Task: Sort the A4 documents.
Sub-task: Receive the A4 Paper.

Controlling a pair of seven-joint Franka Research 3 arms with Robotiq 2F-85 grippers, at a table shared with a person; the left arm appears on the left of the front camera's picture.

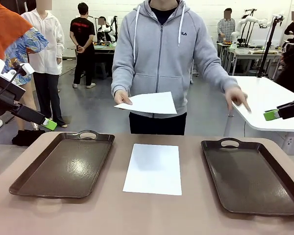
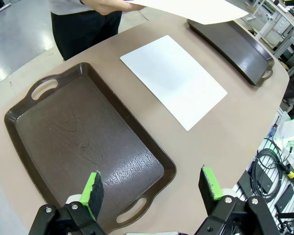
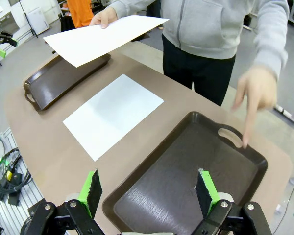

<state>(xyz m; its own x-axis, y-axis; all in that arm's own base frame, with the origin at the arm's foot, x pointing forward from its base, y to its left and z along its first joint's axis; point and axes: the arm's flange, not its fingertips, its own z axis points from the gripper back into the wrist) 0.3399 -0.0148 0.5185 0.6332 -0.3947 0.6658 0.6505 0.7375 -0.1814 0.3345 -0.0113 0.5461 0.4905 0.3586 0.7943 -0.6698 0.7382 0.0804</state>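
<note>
One white A4 document [image 1: 153, 168] lies flat on the table between two dark brown trays; it also appears in the wrist views [image 2: 174, 79] [image 3: 112, 113]. A person at the far side holds a second sheet [image 1: 148, 103] [image 3: 100, 37] in one hand above the table. The other hand [image 1: 236, 98] [image 3: 256, 95] points down toward the right tray [image 1: 250, 177] [image 3: 186, 171]. My left gripper [image 1: 49, 124] [image 2: 154, 188] hangs open above the left tray [image 1: 63, 165] [image 2: 83, 142]. Over the right tray's side my right gripper [image 1: 270, 115] [image 3: 149, 192] is open too.
A white table [image 1: 269, 100] stands behind on the right. Cables and gear [image 2: 277, 166] lie beside the table's near edge. Bystanders [image 1: 46, 58] stand behind on the left.
</note>
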